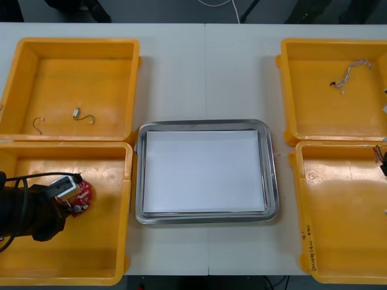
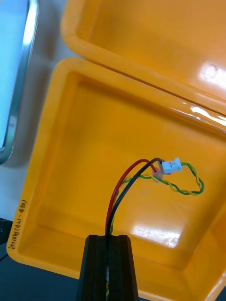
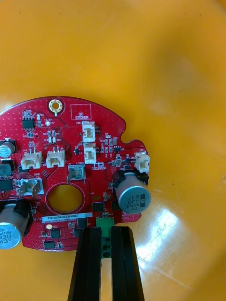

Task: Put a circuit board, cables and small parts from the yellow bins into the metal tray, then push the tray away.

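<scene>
While the left gripper [image 3: 106,231] is clenching the edge of the circuit board [image 3: 94,127] lying ahead of its fingertips in one yellow bin [image 3: 165,70], the right gripper [image 2: 109,238] is pinching a cable [image 2: 170,165], which is curling out beyond its fingertips over the other bin [image 2: 70,164].

Left gripper [image 1: 75,199] at circuit board [image 1: 85,192] in yellow bin [image 1: 78,254].

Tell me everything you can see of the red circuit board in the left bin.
The round red circuit board is in the near left yellow bin. It carries a round hole, a notched rim, white connectors, silver capacitors, black chips and a white label strip. The left gripper pinches the green block at its edge. Whether it rests on the bin floor is unclear.
</scene>
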